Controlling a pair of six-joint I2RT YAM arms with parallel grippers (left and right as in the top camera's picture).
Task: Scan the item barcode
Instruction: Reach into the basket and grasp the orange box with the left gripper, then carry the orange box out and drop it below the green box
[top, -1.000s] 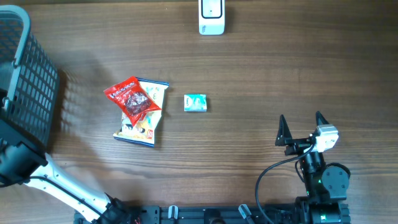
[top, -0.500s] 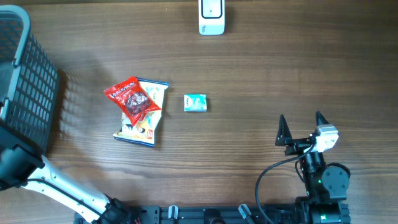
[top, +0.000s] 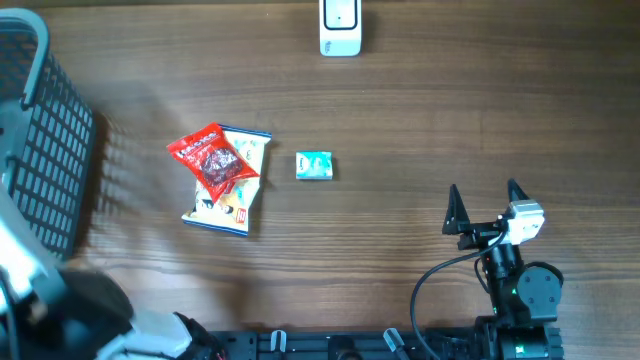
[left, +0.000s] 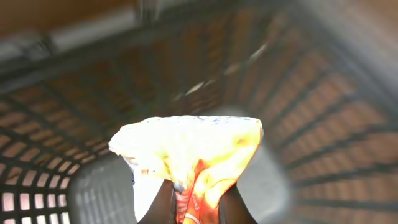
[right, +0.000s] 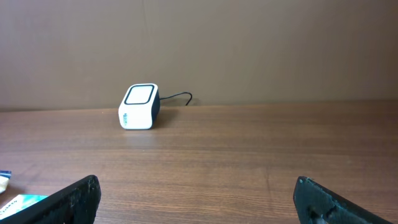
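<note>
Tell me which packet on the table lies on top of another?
The red packet; it overlaps the pale blue-edged packet beneath, while the small teal box lies apart.

Print on the yellow packet (left: 193, 152), red packet (top: 213, 160), teal box (top: 314, 166) and scanner (top: 340, 27) is unreadable.

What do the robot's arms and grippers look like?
The right arm is mostly black, with a white block at its wrist and a black cable looping down to the base. The right gripper has two black, pointed, triangular fingers. The left arm is blurred: white links and dark joints. The left gripper has dark fingers.
</note>
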